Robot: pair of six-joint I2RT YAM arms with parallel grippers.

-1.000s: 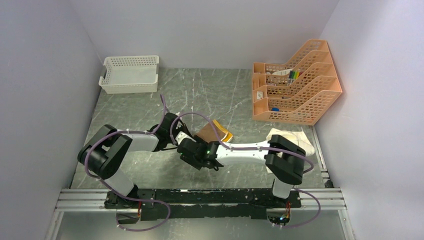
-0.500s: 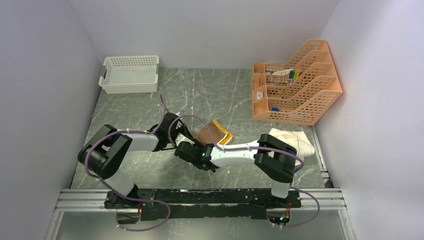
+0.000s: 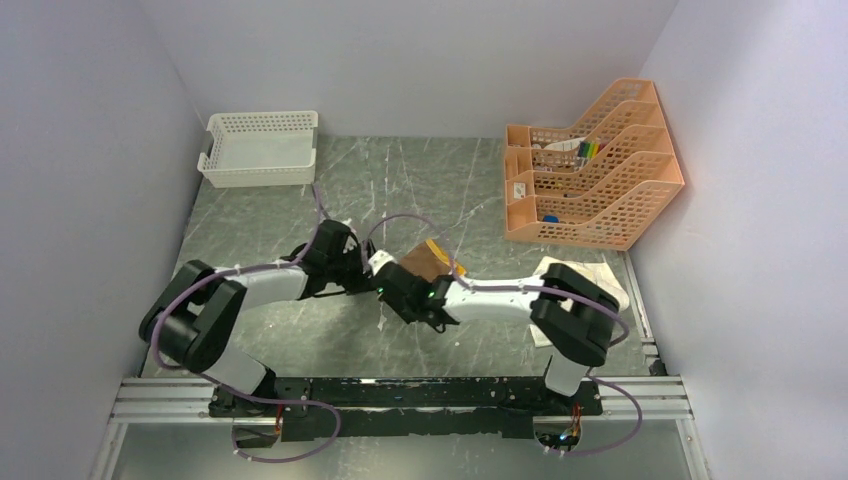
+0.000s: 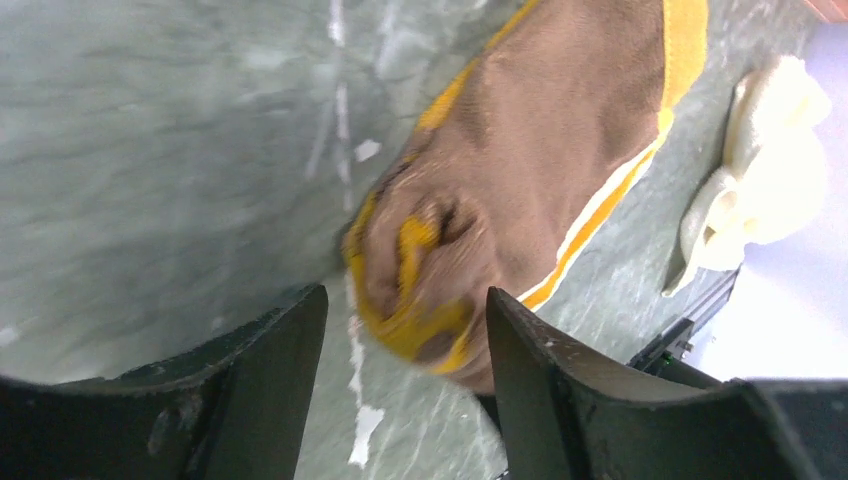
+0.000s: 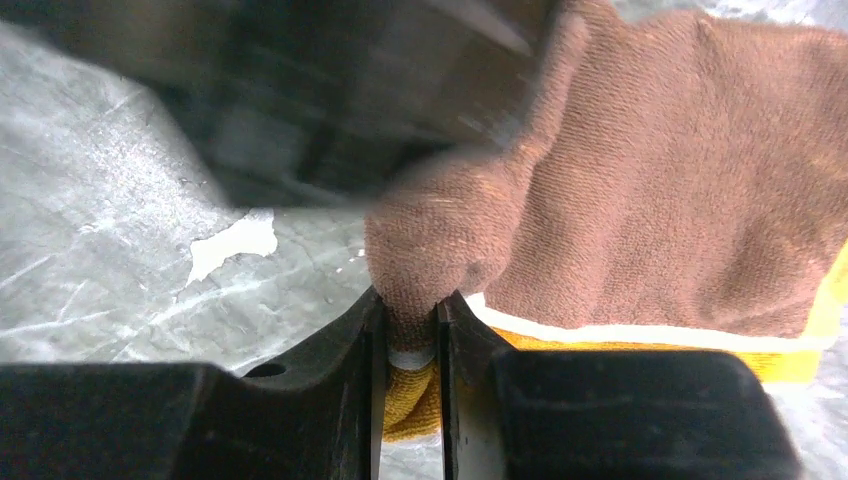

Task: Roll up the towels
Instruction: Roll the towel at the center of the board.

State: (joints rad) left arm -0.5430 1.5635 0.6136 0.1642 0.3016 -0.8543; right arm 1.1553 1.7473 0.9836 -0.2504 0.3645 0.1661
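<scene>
From above, the mustard-and-brown towel [image 3: 425, 262] mostly vanishes under the left arm [image 3: 290, 282] and right arm [image 3: 495, 297] meeting over it, and only a corner shows. Close up, its far end runs off the picture. A dark blur [image 5: 330, 90] smears just above it. Off to its right, the cream towel [image 4: 770, 170] lies half under the right arm's elbow.
</scene>
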